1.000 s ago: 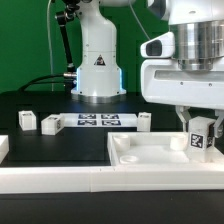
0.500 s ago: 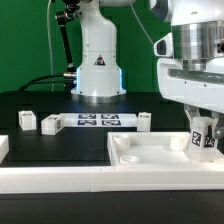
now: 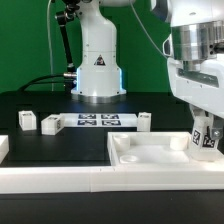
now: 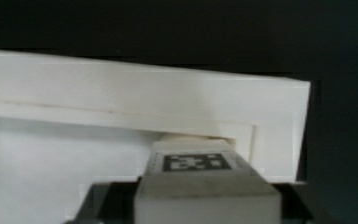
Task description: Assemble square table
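Nearest, the smooth white raised-rim tabletop (image 3: 150, 155) lies flat, and over its corner on the exterior view's right the gripper (image 3: 205, 125) — clamped on a blocky tagged leg (image 3: 206, 140) — has twisted in place, turning the leg, probably screwing it into a corner socket — while three loose legs (image 3: 25, 120) wait beyond the tabletop.

A warning triangle (image 3: 100, 62) marks the arm's base (image 3: 97, 85).
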Controlling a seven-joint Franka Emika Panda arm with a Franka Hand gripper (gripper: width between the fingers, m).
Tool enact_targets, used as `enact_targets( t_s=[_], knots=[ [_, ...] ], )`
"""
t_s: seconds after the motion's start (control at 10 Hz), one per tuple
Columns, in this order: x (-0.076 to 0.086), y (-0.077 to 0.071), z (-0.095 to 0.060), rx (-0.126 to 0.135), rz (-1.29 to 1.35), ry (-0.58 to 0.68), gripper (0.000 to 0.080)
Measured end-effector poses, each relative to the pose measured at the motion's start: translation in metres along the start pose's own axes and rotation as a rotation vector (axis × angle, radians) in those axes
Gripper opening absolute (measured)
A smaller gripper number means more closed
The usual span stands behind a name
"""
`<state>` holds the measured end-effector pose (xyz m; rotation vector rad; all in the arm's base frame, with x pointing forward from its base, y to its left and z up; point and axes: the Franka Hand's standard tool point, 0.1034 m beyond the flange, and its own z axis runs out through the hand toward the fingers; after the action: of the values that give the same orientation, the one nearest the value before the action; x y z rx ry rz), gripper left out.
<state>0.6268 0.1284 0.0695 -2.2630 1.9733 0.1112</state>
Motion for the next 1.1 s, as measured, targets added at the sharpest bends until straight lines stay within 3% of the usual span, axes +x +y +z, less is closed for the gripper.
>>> enact_targets(
  t_s=[0.2, 0.3, 0.4, 1.1],
  knots=[
    [-0.0008, 0.0004, -0.0006, -0.004, -0.100, -0.002, 0.0526],
    [-0.0022, 0.0021, -0.0008, -0.022, -0.220, -0.002, 0.0526],
    [-0.0034, 0.0022, -0.0005, -0.022, -0.326, -0.004, 0.0622],
    [0.0010, 0.0004, -0.0033, -0.027, -0.952, 0.008, 0.0649]
  ],
)
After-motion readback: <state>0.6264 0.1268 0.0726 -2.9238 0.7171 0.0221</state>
